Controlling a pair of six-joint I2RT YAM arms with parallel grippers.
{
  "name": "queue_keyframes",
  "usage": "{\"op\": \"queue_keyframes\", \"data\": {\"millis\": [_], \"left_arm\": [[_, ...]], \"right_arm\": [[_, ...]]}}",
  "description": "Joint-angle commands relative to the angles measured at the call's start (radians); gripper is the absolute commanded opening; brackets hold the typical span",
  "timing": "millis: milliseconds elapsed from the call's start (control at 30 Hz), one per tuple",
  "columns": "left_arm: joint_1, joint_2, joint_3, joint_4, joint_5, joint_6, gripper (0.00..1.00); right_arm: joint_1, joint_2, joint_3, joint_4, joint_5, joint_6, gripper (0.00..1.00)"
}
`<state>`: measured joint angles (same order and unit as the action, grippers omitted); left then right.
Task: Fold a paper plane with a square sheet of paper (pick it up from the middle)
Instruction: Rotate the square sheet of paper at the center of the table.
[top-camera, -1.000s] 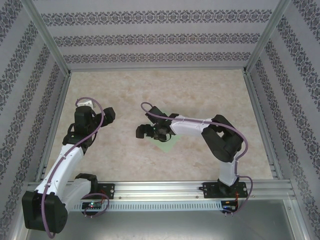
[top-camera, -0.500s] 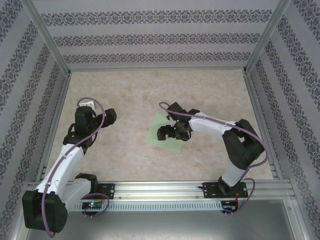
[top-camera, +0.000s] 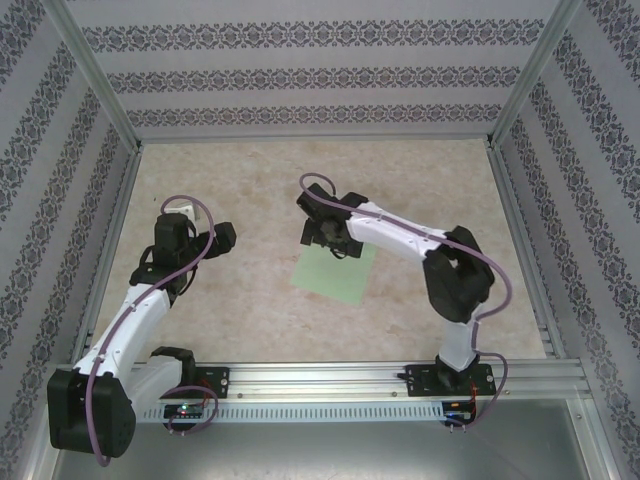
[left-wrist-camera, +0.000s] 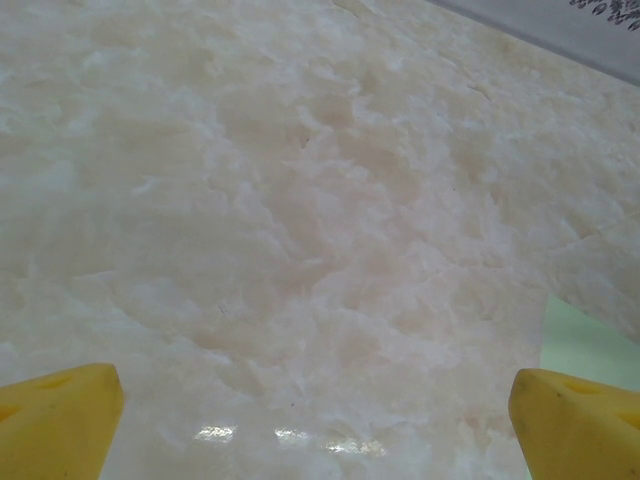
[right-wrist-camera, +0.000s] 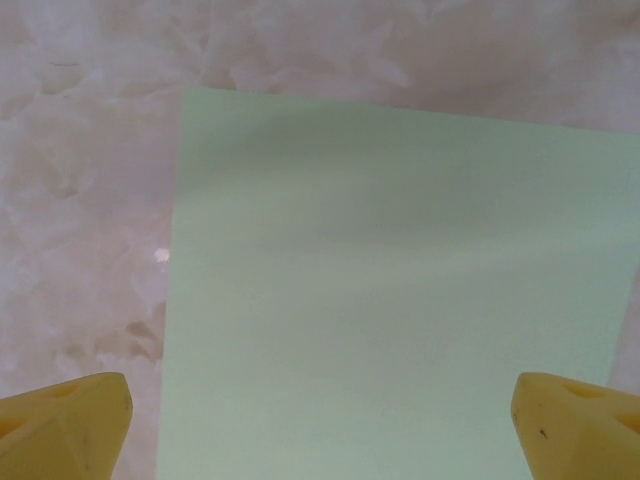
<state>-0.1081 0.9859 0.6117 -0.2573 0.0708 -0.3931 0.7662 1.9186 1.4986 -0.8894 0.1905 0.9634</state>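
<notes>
The square sheet of paper (top-camera: 335, 274) is pale green and lies flat on the marbled table near its middle. In the right wrist view the sheet (right-wrist-camera: 400, 300) spreads under the camera, with its far edge and left edge showing. My right gripper (top-camera: 322, 240) hovers over the sheet's far edge, open, its yellow fingertips (right-wrist-camera: 62, 425) wide apart with nothing between them. My left gripper (top-camera: 190, 222) is off to the left, away from the sheet, also open, its yellow fingertips (left-wrist-camera: 55, 420) over bare table. A corner of the sheet (left-wrist-camera: 590, 345) shows at the right of the left wrist view.
Patterned walls and metal frame posts (top-camera: 110, 160) enclose the table on three sides. An aluminium rail (top-camera: 330, 378) with both arm bases runs along the near edge. Bare marbled table (top-camera: 400, 180) lies beyond the sheet.
The right arm swung back from the left over the sheet and up to its far edge, uncovering most of the paper. The left arm barely moved.
</notes>
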Motion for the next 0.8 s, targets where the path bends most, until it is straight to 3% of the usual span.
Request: {"op": "queue_keyframes", "data": {"millis": [0,367,767], "left_arm": [[-0.012,-0.004,0.033,-0.025,0.011,0.03,1.0],[-0.012,-0.021,0.036,-0.039,0.008,0.028,1.0],[-0.011,-0.033,0.041,-0.058,0.01,0.022,1.0]], "right_arm": [[0.01,0.07,0.058,-0.104,0.06,0.084,0.98],[0.019,0.172,0.024,-0.054,0.027,0.033,0.98],[0.007,0.189,-0.083,0.134,-0.132,-0.11,0.95]]}}
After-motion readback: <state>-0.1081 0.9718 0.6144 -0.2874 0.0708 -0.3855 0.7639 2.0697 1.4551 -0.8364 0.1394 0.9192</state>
